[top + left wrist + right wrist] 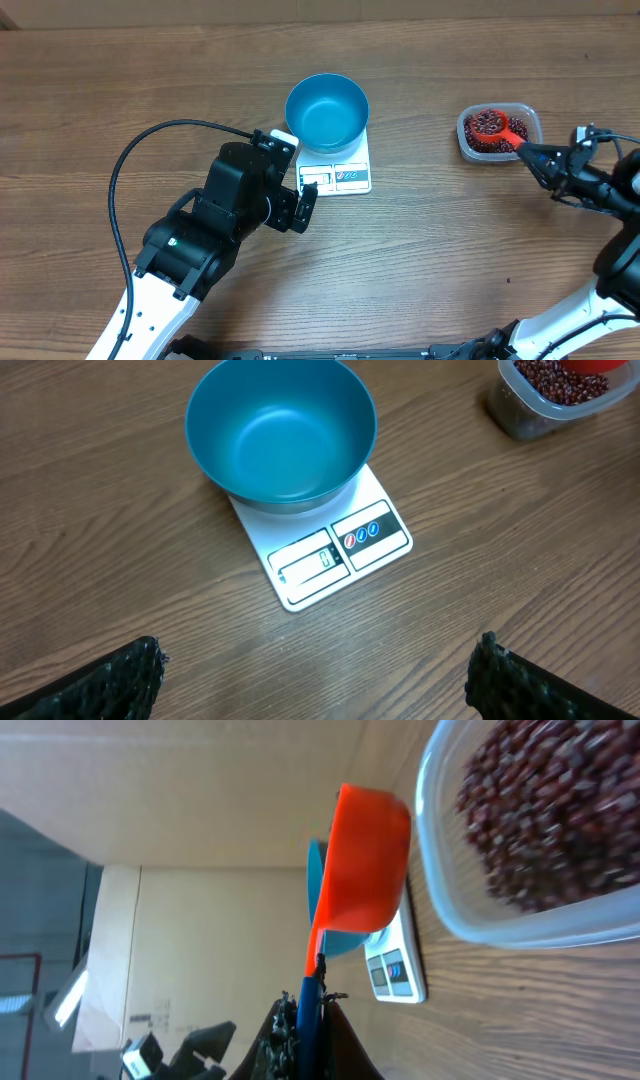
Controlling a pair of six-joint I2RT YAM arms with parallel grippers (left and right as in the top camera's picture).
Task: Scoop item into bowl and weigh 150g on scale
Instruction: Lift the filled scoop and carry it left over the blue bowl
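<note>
The blue bowl [327, 112] [280, 435] stands empty on the white scale [345, 176] [340, 555]. My left gripper [290, 172] [318, 680] hovers open just in front of the scale, with nothing between its fingertips [140, 670]. The beans [480, 135] [555, 810] fill a clear tub [533, 122] [470, 910] at the right. My right gripper [535, 160] [305, 1020] is shut on the blue handle of an orange scoop [512, 132] [365, 850]. From overhead the scoop's cup lies over the tub with beans in it.
A black cable [130, 165] loops over the table left of the left arm. Bare wooden tabletop [430, 220] lies between the scale and the tub. A cardboard wall [220, 800] bounds the far side.
</note>
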